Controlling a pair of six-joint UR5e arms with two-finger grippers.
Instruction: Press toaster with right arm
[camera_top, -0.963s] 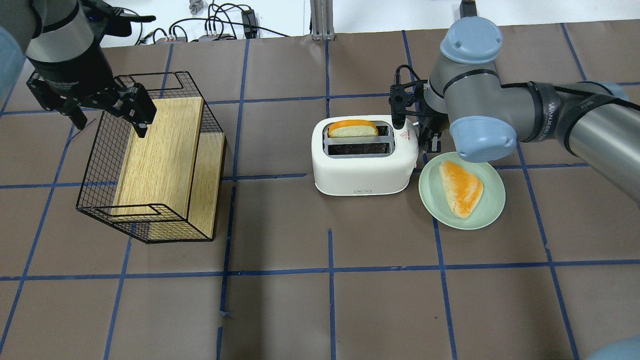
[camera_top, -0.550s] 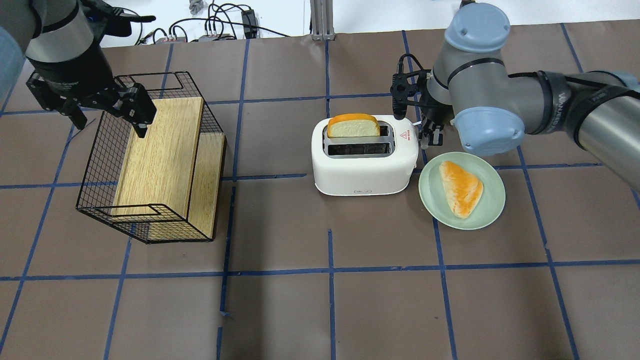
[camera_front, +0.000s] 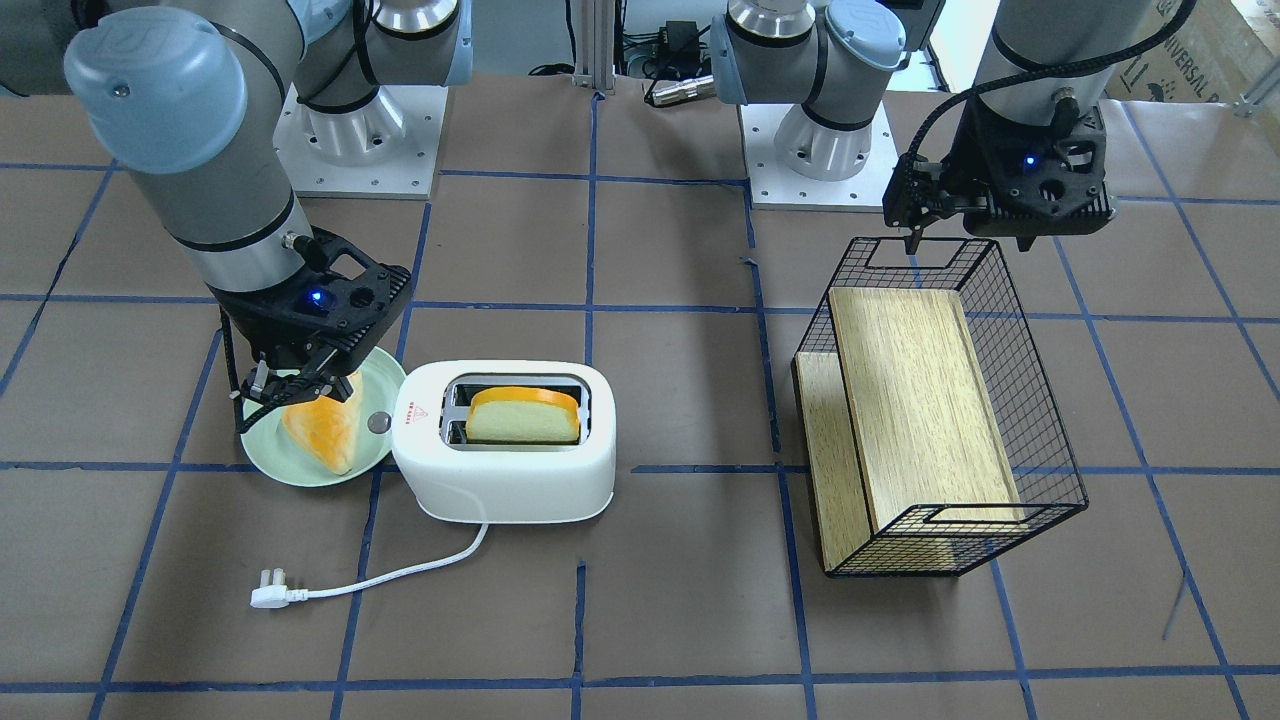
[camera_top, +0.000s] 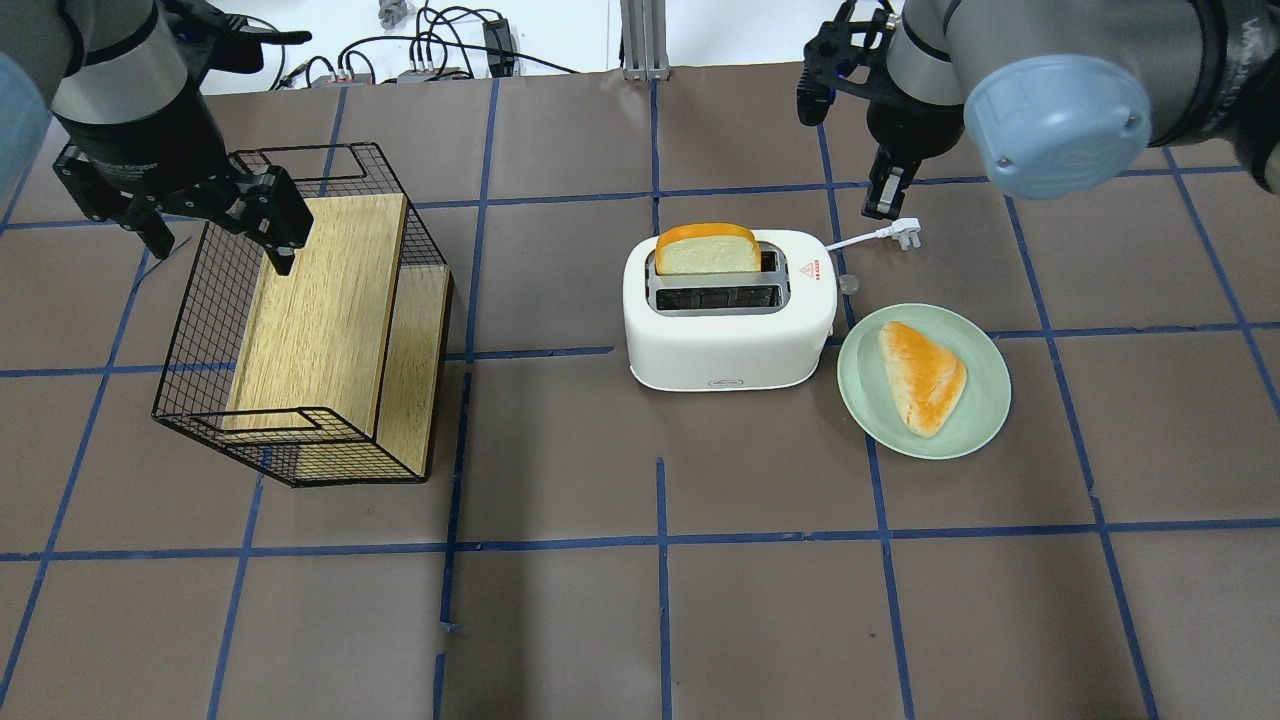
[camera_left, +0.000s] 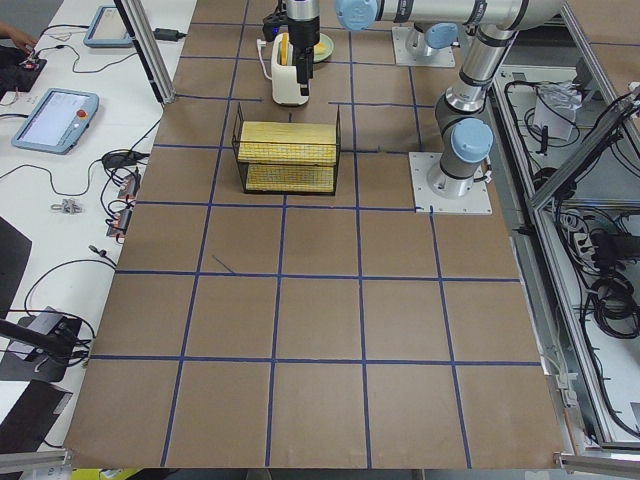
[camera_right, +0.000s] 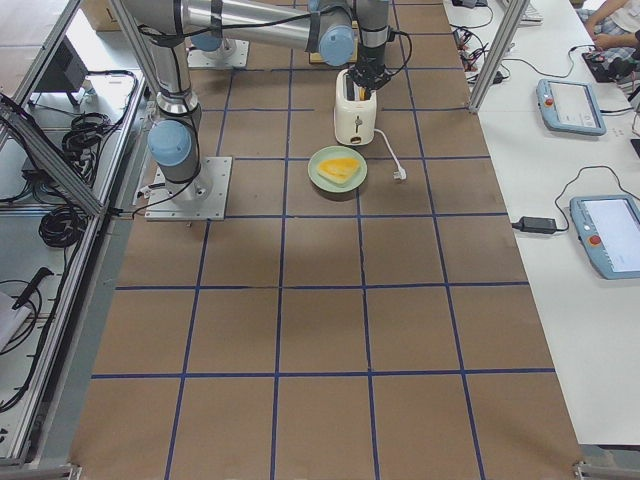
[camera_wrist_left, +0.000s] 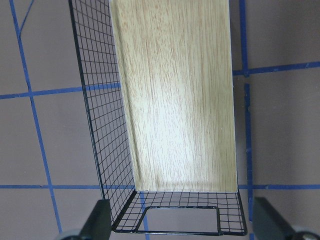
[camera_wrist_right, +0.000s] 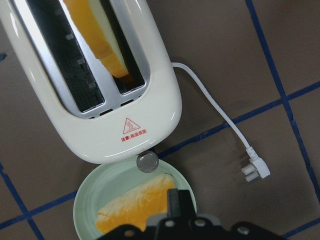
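Note:
The white toaster (camera_top: 730, 330) stands mid-table with an orange-crusted bread slice (camera_top: 707, 250) sticking up from its far slot. Its grey round knob (camera_top: 848, 284) shows at the end next to the plate. My right gripper (camera_top: 885, 192) hangs above and beyond that end, clear of the toaster, with its fingers together and nothing in them. In the front-facing view the right gripper (camera_front: 262, 395) hovers over the plate beside the toaster (camera_front: 505, 470). The right wrist view looks down on the toaster (camera_wrist_right: 150, 100) and knob (camera_wrist_right: 147, 162). My left gripper (camera_top: 218, 238) is open above the basket's far end.
A green plate (camera_top: 860, 390) holding a triangular bread piece (camera_top: 922, 375) sits right of the toaster. The white cord and plug (camera_top: 905, 232) lie behind it. A wire-and-wood basket (camera_top: 300, 320) lies tipped on the left half of the table.
My right gripper has lifted up and back from the toaster's knob end. The bread slice stands higher in its slot. The left arm has not moved.

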